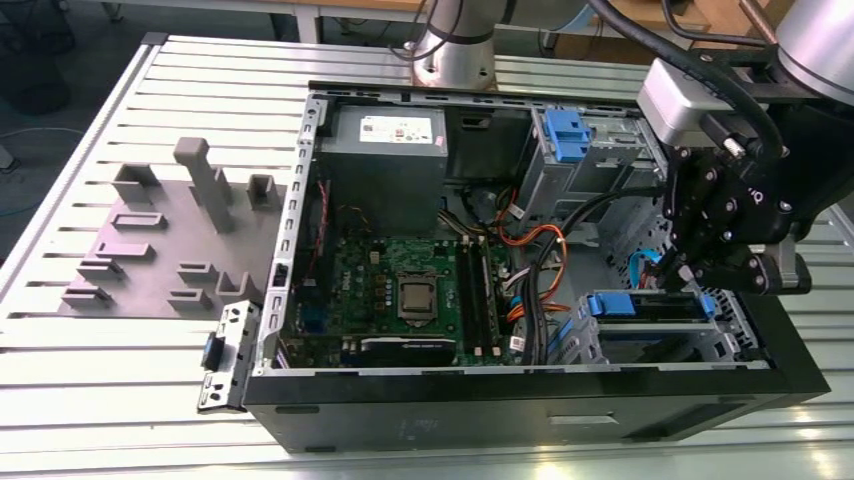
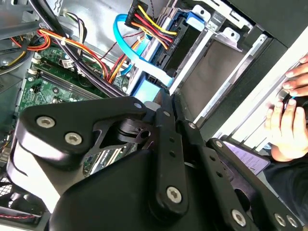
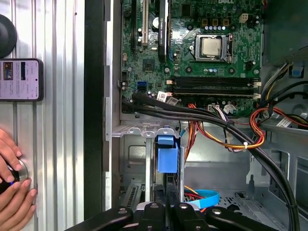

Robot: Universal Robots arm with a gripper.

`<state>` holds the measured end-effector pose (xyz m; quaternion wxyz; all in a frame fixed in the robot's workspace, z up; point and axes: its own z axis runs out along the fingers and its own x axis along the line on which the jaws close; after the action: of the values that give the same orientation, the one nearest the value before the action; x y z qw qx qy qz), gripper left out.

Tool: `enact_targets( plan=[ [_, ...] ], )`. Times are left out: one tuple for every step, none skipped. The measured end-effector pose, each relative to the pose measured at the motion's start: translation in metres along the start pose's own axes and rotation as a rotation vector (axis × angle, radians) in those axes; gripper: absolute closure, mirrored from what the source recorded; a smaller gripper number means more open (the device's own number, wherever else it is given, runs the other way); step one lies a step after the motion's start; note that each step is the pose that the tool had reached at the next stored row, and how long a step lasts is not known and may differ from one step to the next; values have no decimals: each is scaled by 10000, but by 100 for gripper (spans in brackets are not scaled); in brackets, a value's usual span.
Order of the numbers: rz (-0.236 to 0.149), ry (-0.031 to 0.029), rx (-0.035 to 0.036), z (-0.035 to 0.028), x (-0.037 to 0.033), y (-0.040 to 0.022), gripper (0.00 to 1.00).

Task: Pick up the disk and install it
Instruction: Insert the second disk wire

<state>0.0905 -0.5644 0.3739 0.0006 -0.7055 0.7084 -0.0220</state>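
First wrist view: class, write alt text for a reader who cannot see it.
The gripper hangs inside an open computer case, close to a blue bracket in a metal drive cage, with the green motherboard and bundled cables beyond. Outside the case, a person's hands and a phone rest on the slatted table.

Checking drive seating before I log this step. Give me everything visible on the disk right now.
The disk sits in the drive cage at the case's lower corner, on the exterior view's right. What shows is mostly its bright blue plastic bracket, seen edge-on in the first wrist view between grey metal cage walls. The gripper is directly at it, fingers closed together against the bracket's edge. The drive's metal body and label are hidden. Full seating cannot be confirmed.
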Motion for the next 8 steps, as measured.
enact_targets(
  plan=[
    [0,0,0,0,0,0,82],
    [0,0,0,0,0,-1,76],
    [0,0,0,0,-1,-1,76],
    [0,0,0,0,-1,-1,71],
    [0,1,0,0,-1,-1,65],
    [0,0,0,1,-1,-2,65],
    [0,0,0,1,-1,-2,59],
    [0,0,0,1,-1,-2,59]
  ],
)
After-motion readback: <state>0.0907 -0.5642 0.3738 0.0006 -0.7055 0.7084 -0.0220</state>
